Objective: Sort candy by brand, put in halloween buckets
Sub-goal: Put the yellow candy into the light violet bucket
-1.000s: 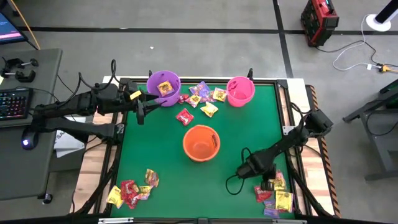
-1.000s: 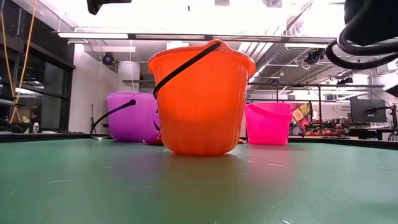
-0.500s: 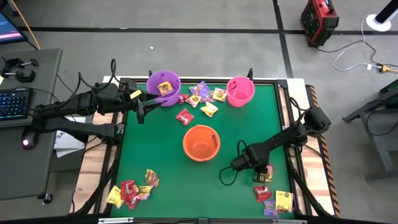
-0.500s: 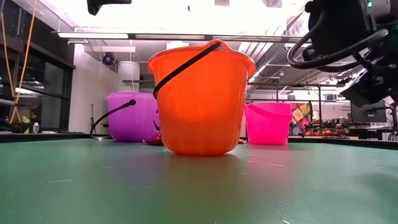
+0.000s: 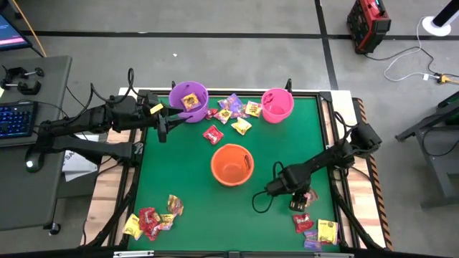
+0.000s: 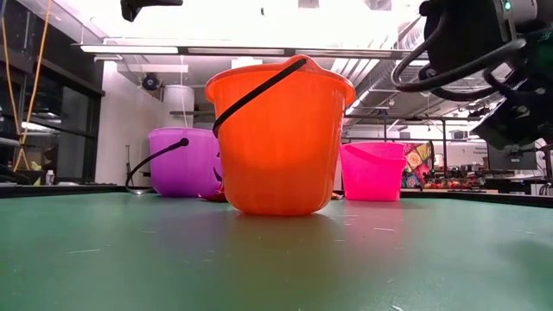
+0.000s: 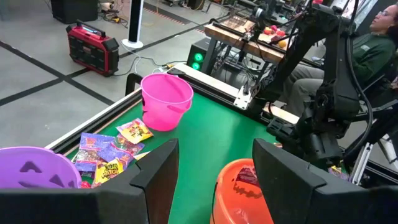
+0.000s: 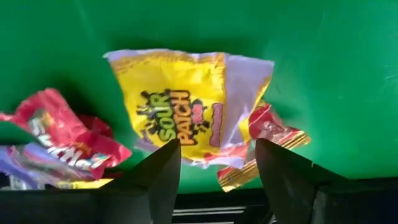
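Between the right gripper's [image 8: 216, 177] parted dark fingers [image 8: 155, 180], a yellow crinkly wrapped candy packet [image 8: 177, 102] printed with a sour-candy brand name lay flat on the green table mat [image 8: 323, 74], with no contact visible between fingers and wrapper. A red wrapped packet [image 8: 273, 134] lay just beside it, partly under its edge, and a second red packet [image 8: 59, 130] lay near its other side.

One second before, this gripper hung over the candy pile [image 5: 315, 228] at the near right corner. Half a second before, it had shifted toward the orange round plastic pail [image 5: 232, 164]; since then it had held almost the same place. The packet was therefore judged as not yet gripped, so the pick step remained open.

The orange pail stood at mid-table. The purple round plastic pail [image 5: 188, 100] already contained one yellow packet, and the pink round plastic pail [image 5: 277, 104] stood at the far edge, with loose candy between them.

The left gripper [image 7: 214, 180] waited beside the purple pail, jaws apart.
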{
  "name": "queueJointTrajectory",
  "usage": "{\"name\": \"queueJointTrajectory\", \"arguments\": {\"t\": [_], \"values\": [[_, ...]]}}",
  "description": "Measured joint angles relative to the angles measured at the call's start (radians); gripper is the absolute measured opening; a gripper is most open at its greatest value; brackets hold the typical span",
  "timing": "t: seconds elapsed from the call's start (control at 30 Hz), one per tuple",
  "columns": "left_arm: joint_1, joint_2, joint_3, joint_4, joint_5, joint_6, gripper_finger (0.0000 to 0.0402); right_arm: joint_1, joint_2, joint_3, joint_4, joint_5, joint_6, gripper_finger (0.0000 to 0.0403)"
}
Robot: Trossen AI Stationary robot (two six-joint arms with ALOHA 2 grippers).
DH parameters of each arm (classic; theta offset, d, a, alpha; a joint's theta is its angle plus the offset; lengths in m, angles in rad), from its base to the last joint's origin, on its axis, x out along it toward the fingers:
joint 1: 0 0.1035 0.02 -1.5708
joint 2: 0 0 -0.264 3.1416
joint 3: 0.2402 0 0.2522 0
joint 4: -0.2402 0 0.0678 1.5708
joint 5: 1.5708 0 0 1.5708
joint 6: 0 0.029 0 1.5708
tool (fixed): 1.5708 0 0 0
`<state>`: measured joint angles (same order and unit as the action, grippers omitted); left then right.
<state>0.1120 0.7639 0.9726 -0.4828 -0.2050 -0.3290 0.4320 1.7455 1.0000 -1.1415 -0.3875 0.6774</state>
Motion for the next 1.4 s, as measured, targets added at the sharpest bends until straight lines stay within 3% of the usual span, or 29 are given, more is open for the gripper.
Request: {"name": "queueJointTrajectory", "arguments": {"t": [0.43,0.57,0.73,1.0,1.13,1.3,1.4], "values": [[0.000,0.000,0.000,0.000,0.000,-0.010,0.0193,0.000,0.095,0.000,-0.003,-0.011,0.045,0.0192],[0.000,0.000,0.000,0.000,0.000,-0.009,0.0193,0.000,0.095,0.000,-0.015,-0.006,0.046,0.0136],[0.000,0.000,0.000,0.000,0.000,-0.009,0.0193,0.000,0.094,0.002,-0.043,-0.005,0.019,0.0016],[0.000,0.000,0.000,0.001,-0.005,0.001,0.0193,0.000,0.021,0.109,-0.219,0.022,-0.144,0.0004],[0.000,0.000,0.000,0.001,-0.025,0.022,0.0193,-0.027,-0.066,0.171,-0.235,0.092,-0.209,0.0001],[-0.001,0.000,0.000,0.001,-0.030,0.023,0.0193,-0.133,-0.155,0.242,-0.114,0.281,-0.211,0.0001],[0.000,-0.004,0.000,0.000,0.048,-0.027,0.0193,-0.217,-0.179,0.308,-0.007,0.410,-0.223,0.0000]]}}
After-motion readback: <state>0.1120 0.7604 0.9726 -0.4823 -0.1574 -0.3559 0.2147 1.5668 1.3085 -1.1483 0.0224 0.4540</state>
